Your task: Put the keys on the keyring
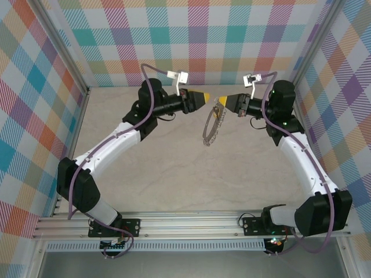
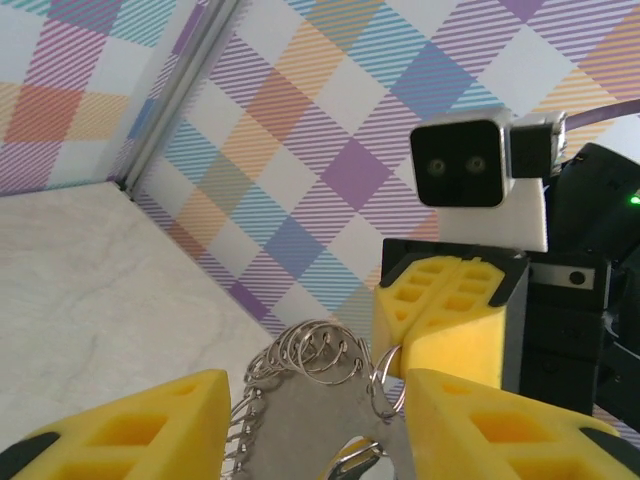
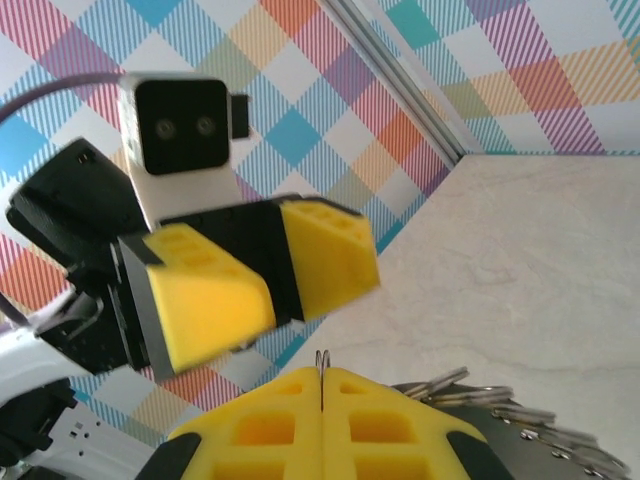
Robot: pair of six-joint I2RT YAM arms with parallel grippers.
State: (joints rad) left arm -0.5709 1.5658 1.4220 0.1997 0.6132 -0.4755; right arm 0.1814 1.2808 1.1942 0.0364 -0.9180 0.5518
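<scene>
Table (image 1: pixel 174 168) viewed from high behind, wrist views faced closely toward each other, keyring (image 2: pixel 312 352) shared by all three

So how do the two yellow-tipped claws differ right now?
The left gripper is open, jaws well apart; the right gripper is shut, jaws pressed together. The right gripper pinches the keyring, which hangs from it; the left gripper grips nothing, though the ring sits just beyond its jaws. Both have yellow fingertips and point at each other.
</scene>
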